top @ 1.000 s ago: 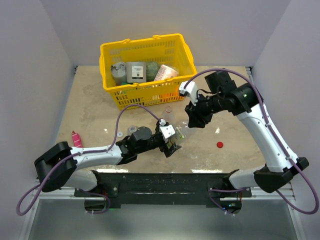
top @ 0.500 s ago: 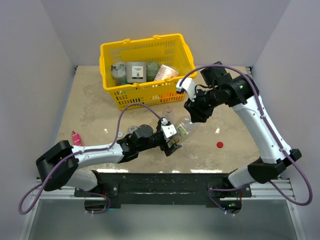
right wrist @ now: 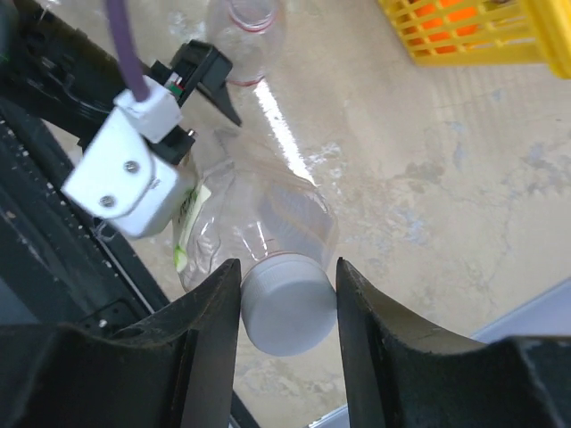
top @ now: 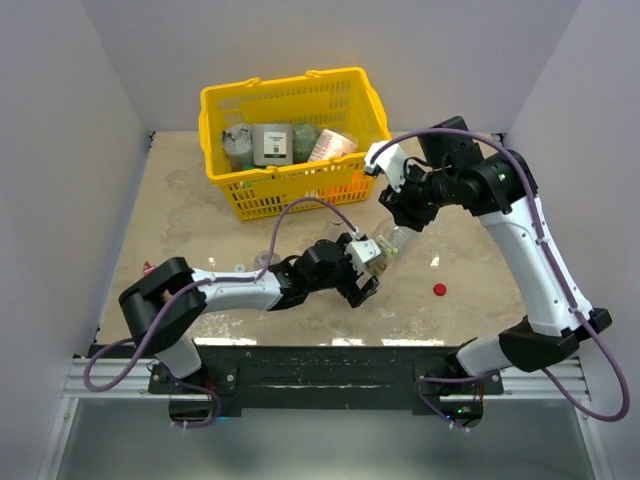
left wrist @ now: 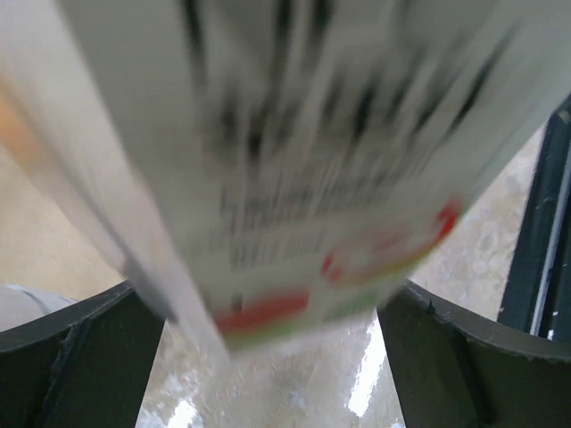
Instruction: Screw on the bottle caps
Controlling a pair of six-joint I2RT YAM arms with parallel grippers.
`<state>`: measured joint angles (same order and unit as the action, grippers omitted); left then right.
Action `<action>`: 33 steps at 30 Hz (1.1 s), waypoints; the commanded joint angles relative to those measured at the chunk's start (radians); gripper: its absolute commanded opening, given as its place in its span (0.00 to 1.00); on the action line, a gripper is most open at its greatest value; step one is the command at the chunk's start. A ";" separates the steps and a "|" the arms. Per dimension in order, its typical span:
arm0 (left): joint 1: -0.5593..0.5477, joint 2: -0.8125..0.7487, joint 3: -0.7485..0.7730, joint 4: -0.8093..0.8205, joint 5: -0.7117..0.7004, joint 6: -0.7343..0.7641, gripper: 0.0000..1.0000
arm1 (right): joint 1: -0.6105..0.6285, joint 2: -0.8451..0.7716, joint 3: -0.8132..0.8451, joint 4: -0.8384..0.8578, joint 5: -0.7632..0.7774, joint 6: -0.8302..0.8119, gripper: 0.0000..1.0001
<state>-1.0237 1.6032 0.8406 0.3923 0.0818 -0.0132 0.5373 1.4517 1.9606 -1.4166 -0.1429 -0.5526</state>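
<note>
White cap (right wrist: pixel 287 308) pinched in right claw (right wrist: pixel 287 287), seated on bottle (right wrist: pixel 259 218)

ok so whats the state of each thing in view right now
labelled clear bottle: tilted, white cap on its mouth
white cap: gripped by right tool, on that bottle
right tool: shut on white cap
left tool: open wide, straddling the labelled clear bottle
other clear bottle: uncapped
red cap: loose on the table
yellow basket: upright, goods inside
</note>
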 commanded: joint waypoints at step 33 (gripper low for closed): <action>-0.016 0.058 -0.037 -0.020 0.096 -0.120 1.00 | -0.204 0.030 -0.193 0.277 0.286 -0.127 0.00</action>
<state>-1.0367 1.6920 0.8047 0.3279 0.1539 -0.1387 0.3676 1.4696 1.7699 -1.2381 0.1150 -0.6449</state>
